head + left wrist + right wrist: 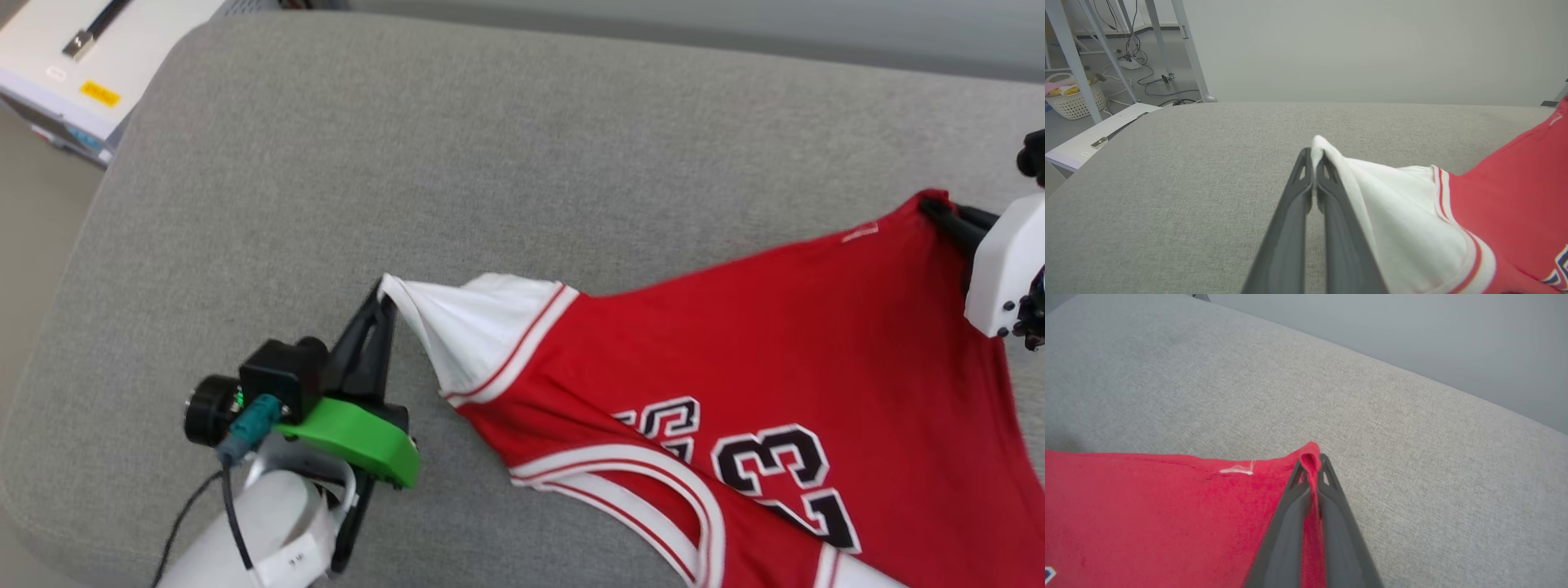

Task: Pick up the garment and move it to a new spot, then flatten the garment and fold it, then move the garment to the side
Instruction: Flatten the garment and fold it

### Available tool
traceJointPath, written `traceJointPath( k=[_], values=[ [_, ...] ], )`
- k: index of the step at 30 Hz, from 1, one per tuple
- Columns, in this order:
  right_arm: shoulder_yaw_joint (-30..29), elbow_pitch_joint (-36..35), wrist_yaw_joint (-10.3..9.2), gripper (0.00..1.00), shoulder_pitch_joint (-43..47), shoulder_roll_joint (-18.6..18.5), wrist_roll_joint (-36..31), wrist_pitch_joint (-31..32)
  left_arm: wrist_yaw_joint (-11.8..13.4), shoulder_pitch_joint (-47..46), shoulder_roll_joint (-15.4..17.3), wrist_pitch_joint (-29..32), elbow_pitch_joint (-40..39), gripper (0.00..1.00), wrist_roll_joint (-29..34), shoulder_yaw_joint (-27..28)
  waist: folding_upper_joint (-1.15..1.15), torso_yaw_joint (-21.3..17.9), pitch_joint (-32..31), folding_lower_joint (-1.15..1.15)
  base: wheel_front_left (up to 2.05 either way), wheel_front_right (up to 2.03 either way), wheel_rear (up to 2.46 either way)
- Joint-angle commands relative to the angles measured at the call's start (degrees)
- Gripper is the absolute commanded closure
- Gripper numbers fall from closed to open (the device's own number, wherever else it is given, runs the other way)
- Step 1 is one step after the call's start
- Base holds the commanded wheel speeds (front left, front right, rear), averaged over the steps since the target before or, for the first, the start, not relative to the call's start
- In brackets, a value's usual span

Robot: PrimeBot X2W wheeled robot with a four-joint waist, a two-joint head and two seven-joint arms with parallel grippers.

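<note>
The garment (784,343) is a red jersey with white sleeves, striped trim and a black "23", stretched across the grey cushion (457,163) from lower middle to the right. My left gripper (384,287) is shut on the tip of a white sleeve (1392,208), pinched between the fingertips (1306,163) in the left wrist view. At the far right, my right gripper (931,204) is shut on a red corner of the garment (1167,506), the cloth bunched between its fingertips (1325,465). The garment's lower part runs off the head view's bottom edge.
A white box (82,65) with a yellow label stands off the cushion's far left corner. In the left wrist view, metal table legs (1069,53), cables and a white basket (1073,98) are on the floor beyond. Bare grey cushion spreads behind and left of the garment.
</note>
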Motion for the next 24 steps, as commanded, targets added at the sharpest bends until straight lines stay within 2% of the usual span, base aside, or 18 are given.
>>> traceJointPath(
  k=[1,7,8,10,15,20,24],
  values=[
    [-0.3,-1.0,0.00,1.00,0.6,-0.4,0.8,-1.8,-0.2,-1.8,1.2,-0.3,-0.7,1.00,0.6,0.9,0.00,-2.9,-4.4,0.00,0.00,0.00,0.00],
    [-1.7,-5.5,0.00,1.00,2.4,-1.3,0.9,-6.4,0.3,-6.2,3.8,1.9,-4.7,1.00,1.8,2.5,0.00,-5.3,-7.4,0.00,0.00,0.00,0.00],
    [-3.6,-7.2,0.00,1.00,2.6,-1.2,0.1,-8.3,0.0,-9.3,5.5,3.6,-6.3,1.00,2.8,3.0,0.00,-6.3,-7.8,0.00,0.00,0.00,0.00],
    [-5.2,-8.6,0.00,1.00,2.3,-0.8,-0.4,-9.0,-0.6,-12.1,6.6,4.8,-7.2,1.00,3.4,3.4,0.00,-7.0,-7.8,0.00,0.00,0.00,0.00],
    [-8.6,-12.5,0.00,1.00,0.4,0.4,-2.7,-8.4,-3.3,-21.3,8.9,8.0,-7.8,1.00,5.1,3.9,0.00,-8.4,-6.1,0.00,0.00,0.00,0.00],
    [-12.5,-15.3,0.00,1.00,-4.1,0.9,-6.0,-5.7,-6.5,-32.3,9.1,10.7,-6.2,1.00,6.4,4.1,0.00,-9.3,-1.8,0.00,0.00,0.00,0.00],
    [-15.7,-15.5,0.00,1.00,-11.0,2.2,-9.4,-4.1,-9.0,-42.4,8.5,12.6,-4.1,1.00,7.7,4.3,0.00,-9.9,3.3,0.00,0.00,0.00,0.00]
  ],
)
